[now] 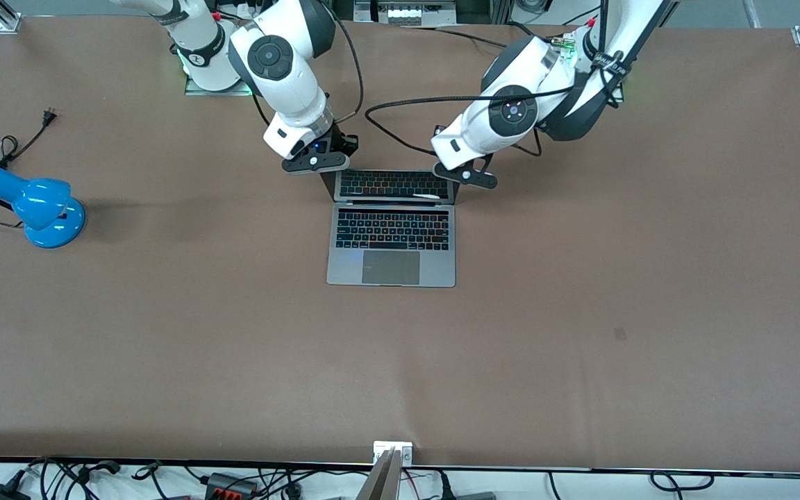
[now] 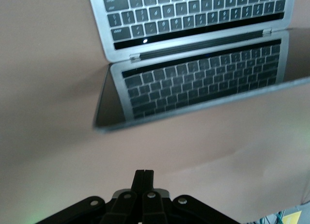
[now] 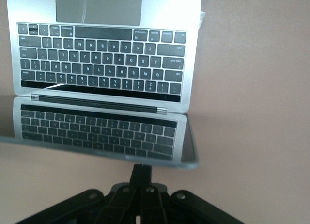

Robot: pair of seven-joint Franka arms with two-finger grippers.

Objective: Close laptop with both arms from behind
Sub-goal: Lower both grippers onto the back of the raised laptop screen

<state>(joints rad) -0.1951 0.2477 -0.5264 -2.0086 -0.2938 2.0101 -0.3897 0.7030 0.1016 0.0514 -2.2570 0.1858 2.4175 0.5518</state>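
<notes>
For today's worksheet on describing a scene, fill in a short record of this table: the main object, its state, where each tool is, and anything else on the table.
main object: laptop, mid-table
state: open, screen dark and mirroring the keys
left tool: shut, above the lid's top edge at the corner toward the left arm's end
right tool: shut, above the lid's top edge at the corner toward the right arm's end
contact: cannot tell whether either tool touches the lid
other item: blue desk lamp with loose black cord, toward the right arm's end
surface: brown table

No legible text or labels except on the laptop's keys
</notes>
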